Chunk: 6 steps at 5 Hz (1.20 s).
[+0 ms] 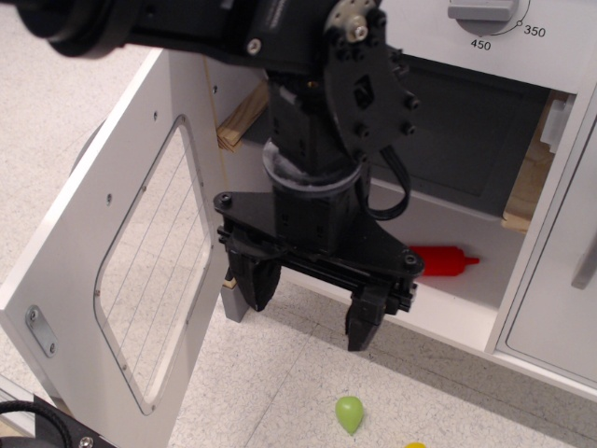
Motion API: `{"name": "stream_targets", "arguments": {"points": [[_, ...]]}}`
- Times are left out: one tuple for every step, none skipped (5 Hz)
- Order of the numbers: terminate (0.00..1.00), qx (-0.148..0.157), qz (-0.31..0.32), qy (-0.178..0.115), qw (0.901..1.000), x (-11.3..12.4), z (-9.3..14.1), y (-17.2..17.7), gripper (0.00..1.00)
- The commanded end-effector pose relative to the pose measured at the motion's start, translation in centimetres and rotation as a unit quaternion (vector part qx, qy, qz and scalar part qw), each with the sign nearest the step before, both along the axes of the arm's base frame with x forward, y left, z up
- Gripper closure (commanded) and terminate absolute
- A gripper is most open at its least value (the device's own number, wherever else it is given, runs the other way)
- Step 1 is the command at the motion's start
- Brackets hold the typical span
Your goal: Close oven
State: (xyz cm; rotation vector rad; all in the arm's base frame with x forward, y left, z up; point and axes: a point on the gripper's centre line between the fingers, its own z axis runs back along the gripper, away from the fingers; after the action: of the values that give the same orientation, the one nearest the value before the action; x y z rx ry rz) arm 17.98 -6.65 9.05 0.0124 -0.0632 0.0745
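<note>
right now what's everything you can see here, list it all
oven: one, white, dark inside, upper right
oven door: one, white, wire-lined window, swung open at left
dial: one, grey, numbered, top edge
red bottle: one, lying on the oven floor
green pear-shaped toy: one, on the floor below
yellow item: one, cut off at bottom edge
cabinet door: one, white, far right
end effector: one, black, open, empty, before the oven opening

oven (438,215): smooth white painted board, bare wood edges | oven door (112,271): thin wire lines in the window, small shiny metal plate | claw (312,303): matt black plastic | red bottle (446,261): shiny plastic | floor (280,392): speckled, rough-looking
</note>
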Motion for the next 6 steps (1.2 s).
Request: {"name": "stream_targets", "arguments": {"points": [[0.00, 0.000, 0.000, 0.000, 1.0000, 0.0, 0.0, 0.0, 0.00], [0.00, -0.017, 0.026, -0.015, 0.9994, 1.0, 3.0, 2.9, 0.00], [0.00, 0.009, 0.036, -0.032, 0.9988, 0.9, 5.1, 6.8, 0.00], [0.00, 0.003, 0.046, -0.036, 0.9983, 0.9, 6.1, 10.4, 0.00], [0.00, 0.018, 0.054, -0.044, 0.9974, 1.1, 6.9, 14.3, 0.00], [0.00, 0.026, 0.072, -0.039, 0.9963, 1.0, 6.0, 17.3, 0.00]]}}
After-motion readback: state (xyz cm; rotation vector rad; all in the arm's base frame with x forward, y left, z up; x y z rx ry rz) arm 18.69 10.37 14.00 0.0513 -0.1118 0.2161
